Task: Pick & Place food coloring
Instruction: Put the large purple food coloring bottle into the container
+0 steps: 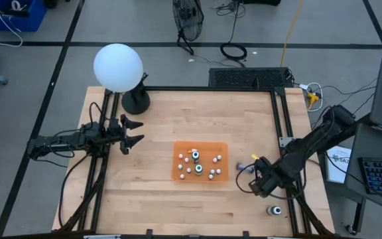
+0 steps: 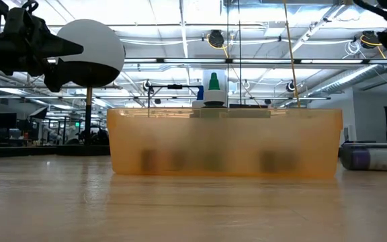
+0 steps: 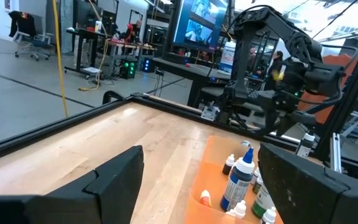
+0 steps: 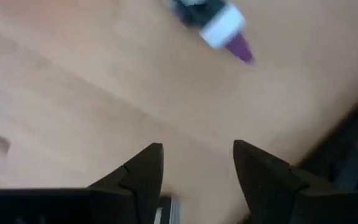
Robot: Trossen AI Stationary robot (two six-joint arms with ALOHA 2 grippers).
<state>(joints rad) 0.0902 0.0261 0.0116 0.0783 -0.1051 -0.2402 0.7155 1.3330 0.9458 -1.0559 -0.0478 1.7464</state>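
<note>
Food coloring bottles [image 1: 197, 164] mostly stand inside the orange tray [image 1: 178, 174] at mid-table, toward the right. We note two strays outside it: one purple-tipped bottle [image 4: 215, 23] lying on its side on the bare wood just right of the tray, and one bottle [image 1: 275, 211] near the table's front right corner.

Right claw [image 1: 262, 182] hangs over the wood between those two strays, its jaws part-way apart and empty; its wrist view shows bare wood between the fingers [image 4: 143, 167] and the lying bottle just beyond them. Left claw [image 1: 132, 133] waits near the table's left edge, jaws spread wide, nothing held.

We judge the step in hand to be picking up the lying bottle. To do it well, we would bring the claw forward until the bottle body, not the tapered tip, sits between the fingers, turn the wrist so the jaws cross the body's narrow width, and descend close to the wood before closing, since a round bottle may roll.
</note>
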